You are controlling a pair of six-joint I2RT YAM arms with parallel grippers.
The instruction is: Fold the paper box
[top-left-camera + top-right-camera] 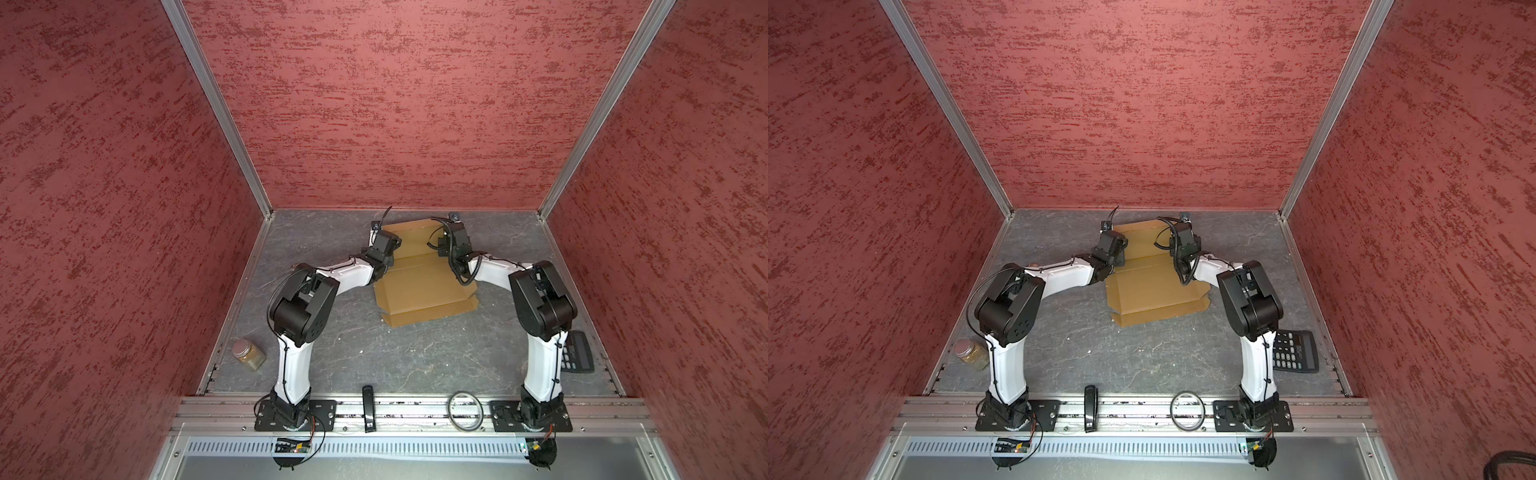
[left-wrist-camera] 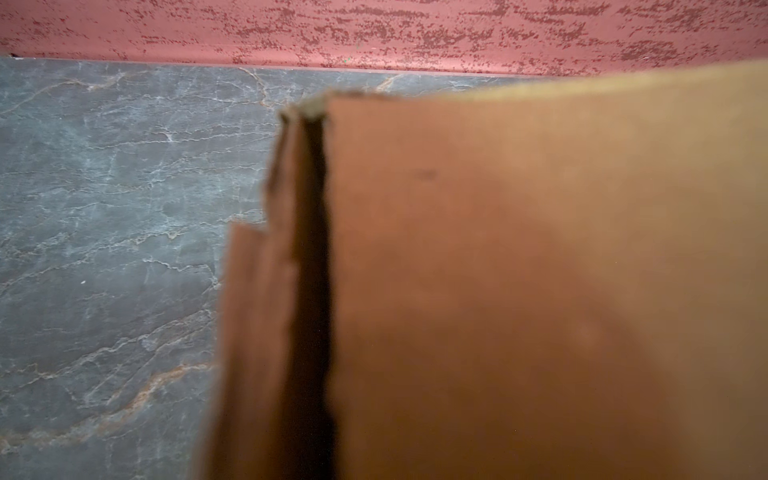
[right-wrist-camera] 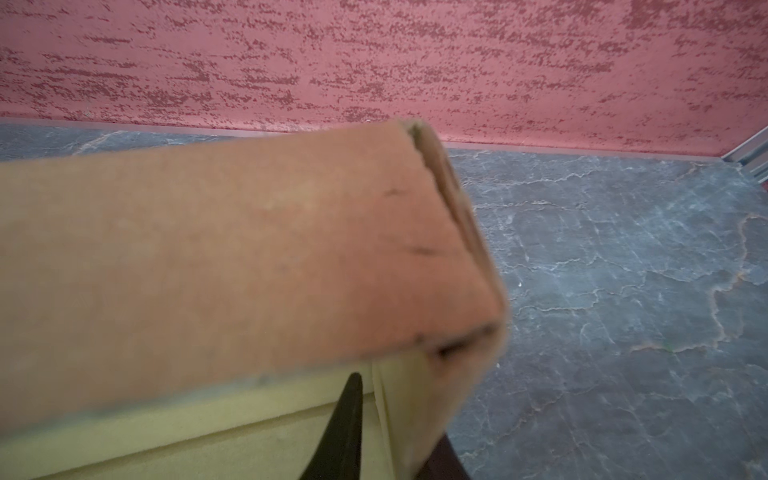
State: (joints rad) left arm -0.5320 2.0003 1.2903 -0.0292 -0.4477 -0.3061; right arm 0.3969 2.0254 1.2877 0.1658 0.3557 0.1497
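Folding looks about half done to me. The paper box (image 1: 419, 286) lies on the gray table (image 1: 374, 361), in the upper middle of the floor in both top views, close to the red back wall (image 1: 415, 124). Its near part is flat and open, and its far part is lifted up off the table. The step now, I think, is standing up the far end and its side walls. The left arm comes up from the bottom of the view, bends at the elbow and reaches in to the left edge of the far end, where the left claw (image 1: 383, 237) sits. The right arm does the same from the other side, and the right claw (image 1: 456, 237) sits at the right edge. In the left wrist view the brown card fills the right side, very close and blurry, and no fingers show, so I cannot tell if that claw is spread or pinching. In the right wrist view one black finger (image 3: 345, 419) pokes up inside the box at the bottom of the frame, and a dark bit shows outside the side wall at the lower right. The side wall seems to sit between them, but I cannot tell if they squeeze it. Next, I think both claws must move together and gently, so the springy card bends on its crease and the box does not slide or twist.
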